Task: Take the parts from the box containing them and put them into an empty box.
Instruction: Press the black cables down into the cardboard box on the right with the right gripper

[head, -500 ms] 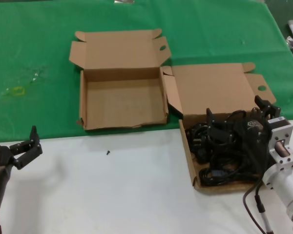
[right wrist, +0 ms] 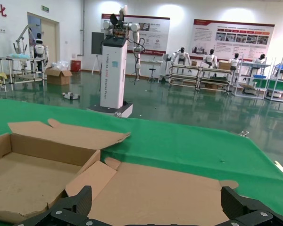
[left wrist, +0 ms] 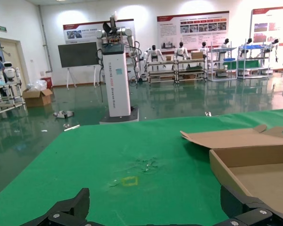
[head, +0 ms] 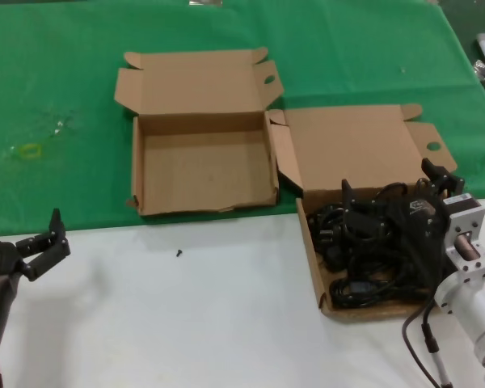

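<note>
Still unmoved: right pincer spread wide over the parts; left pincer open, empty.

White table, green cloth, two boxes, perhaps a screw.

The tall white robot pedestal carries vertical lettering, apparently "TIANQIN A2 ROBOT"; wall posters are unreadable.

Green cloth, small black screw on white tabletop.
</note>
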